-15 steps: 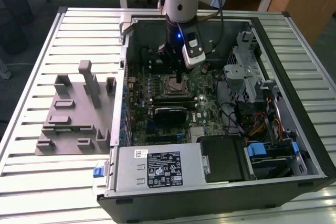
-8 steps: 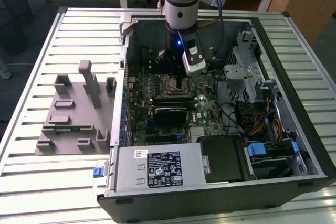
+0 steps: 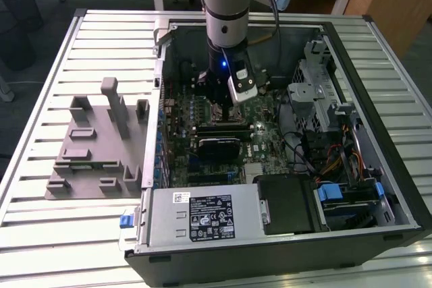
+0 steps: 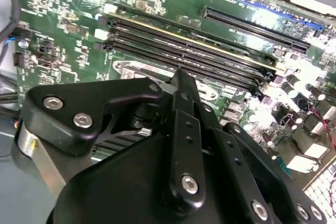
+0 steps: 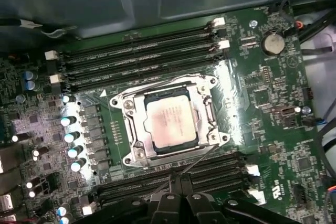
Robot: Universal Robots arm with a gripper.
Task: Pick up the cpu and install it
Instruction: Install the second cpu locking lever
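Already seated in the socket frame (image 5: 170,121) on the motherboard (image 5: 262,93), the cpu (image 5: 169,121): in the first wrist view lying flat and square inside the metal frame, silver top facing up, pale rim visible on all sides. Judged from this, picking and placing done. No retention plate seen over the chip, and a thin lever (image 5: 184,163) lying beside the frame, so locking of the socket probably not done yet; not possible to say more from these pictures.

Hanging over the middle of the board inside the open computer case (image 3: 378,187), the tool (image 3: 217,101), as seen in the exterior view, near the socket area. In the first wrist view, the black fingertips (image 5: 176,184) close together, just beside the edge of the frame and above the memory slots (image 5: 210,174), apart from the cpu and not touching it. Nothing seen between the tips; looking clenched and empty, with links folded inward in the second wrist view as well. So the chip released, lying near the tool but free of it.

Standing on the bench (image 3: 40,193) at the exterior view's left of the case, well apart from the tool, the grey slotted tray (image 3: 94,160), with no chip seen in it.
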